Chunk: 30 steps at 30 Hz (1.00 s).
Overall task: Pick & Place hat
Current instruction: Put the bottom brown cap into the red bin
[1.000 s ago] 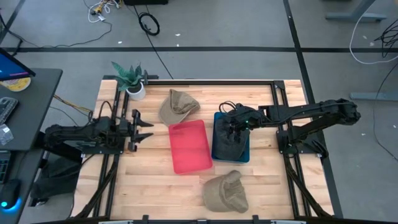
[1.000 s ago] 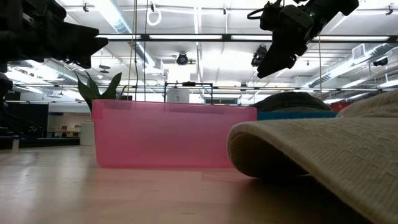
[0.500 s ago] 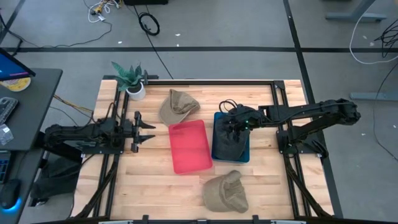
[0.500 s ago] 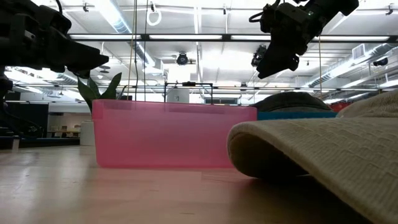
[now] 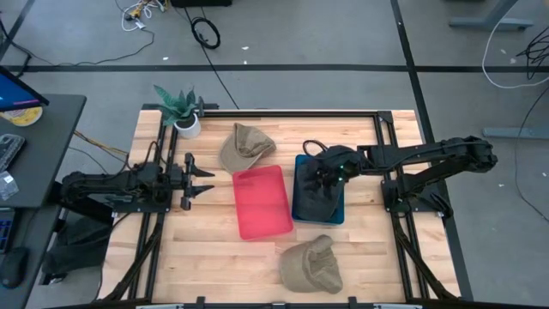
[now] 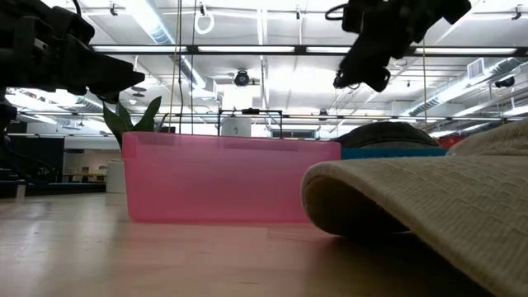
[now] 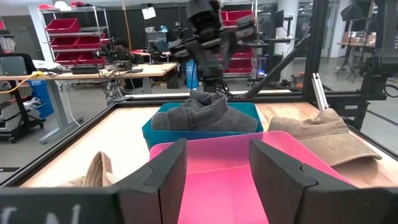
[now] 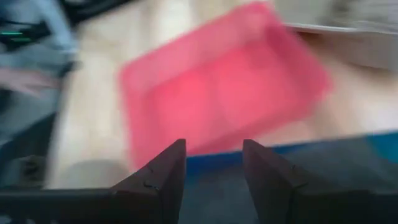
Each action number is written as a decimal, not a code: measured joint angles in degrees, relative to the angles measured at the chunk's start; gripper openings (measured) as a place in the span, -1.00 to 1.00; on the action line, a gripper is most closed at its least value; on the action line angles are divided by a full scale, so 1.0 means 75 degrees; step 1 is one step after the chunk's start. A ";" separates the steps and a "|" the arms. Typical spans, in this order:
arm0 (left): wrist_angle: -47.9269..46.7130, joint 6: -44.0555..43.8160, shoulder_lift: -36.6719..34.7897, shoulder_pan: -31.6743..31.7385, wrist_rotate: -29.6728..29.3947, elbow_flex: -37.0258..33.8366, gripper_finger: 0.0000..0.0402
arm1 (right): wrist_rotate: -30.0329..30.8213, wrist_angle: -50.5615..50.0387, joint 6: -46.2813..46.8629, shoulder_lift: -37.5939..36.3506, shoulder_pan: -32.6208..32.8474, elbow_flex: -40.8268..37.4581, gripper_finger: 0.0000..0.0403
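A dark grey hat (image 5: 313, 199) lies in a blue tray (image 5: 336, 210) right of the table's middle; it also shows in the left wrist view (image 7: 199, 115). My right gripper (image 5: 321, 177) hangs open above that hat, slanting down, with nothing between its fingers (image 8: 214, 174). One tan hat (image 5: 246, 146) rests on the tabletop at the far side. Another tan hat (image 5: 310, 264) lies near the front edge. My left gripper (image 5: 206, 180) waits open and level at the table's left, pointing toward the pink tray (image 5: 260, 202).
A potted plant (image 5: 183, 110) stands at the far left corner. The pink tray (image 7: 217, 180) sits between the two arms, next to the blue tray. Bare wood shows at the near left (image 5: 197, 257) and near right (image 5: 377, 257) of the table.
My right gripper has stayed above the blue tray but has turned at the wrist, rolling and tipping a little. My left gripper has stayed level and in place. Neither has opened or shut, and the hats have not moved.
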 joint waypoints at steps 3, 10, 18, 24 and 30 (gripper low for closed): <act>-0.0002 -0.0002 0.0000 0.0000 0.0003 -0.0003 -0.12 | -0.1160 0.0413 0.0000 0.0000 0.0005 0.0000 -0.19; 0.0003 -0.0005 0.0000 0.0000 0.0023 -0.0003 -0.12 | -0.2353 0.1583 -0.0837 0.0000 0.0639 0.0001 -0.19; 0.0023 -0.0007 0.0000 0.0000 0.0026 -0.0003 -0.12 | -0.1627 0.0847 -0.1265 0.0003 0.1695 0.0638 -0.19; 0.0030 -0.0008 0.0000 0.0000 0.0026 -0.0006 -0.12 | -0.0312 -0.0219 -0.1131 0.0003 0.2523 0.1097 -0.19; 0.0030 -0.0008 0.0000 0.0000 0.0026 -0.0006 -0.12 | 0.0270 -0.0932 -0.0942 0.0192 0.3141 0.1390 -0.19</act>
